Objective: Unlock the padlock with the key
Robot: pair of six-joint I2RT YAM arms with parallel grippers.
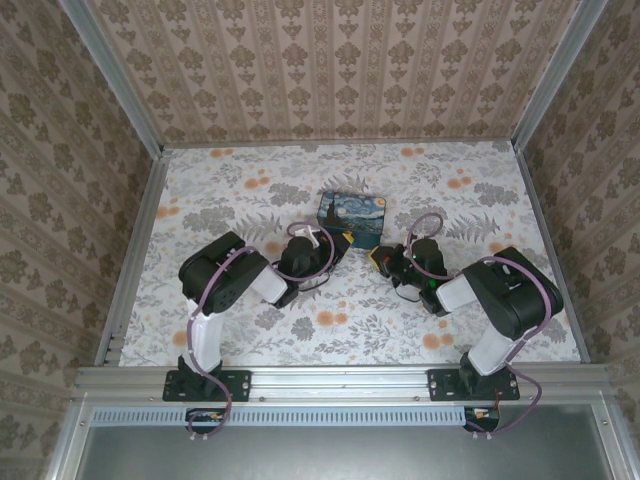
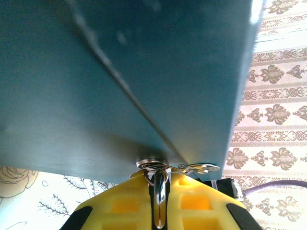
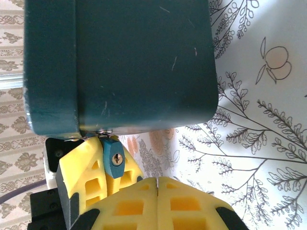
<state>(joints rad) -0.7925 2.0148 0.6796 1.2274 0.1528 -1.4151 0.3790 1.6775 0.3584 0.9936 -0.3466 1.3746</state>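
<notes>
Floral table (image 1: 250,200), teal padlock (image 3: 115,158), painted tin (image 1: 355,218)

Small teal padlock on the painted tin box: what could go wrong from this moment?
1. The left gripper pinches the small teal padlock, which hangs at the blue-and-yellow painted tin box; a pull could drag the box along.
2. The right gripper is shut near the keyhole, but whether it holds the key cannot be told. Even a small misalignment would probably miss the hole.
</notes>
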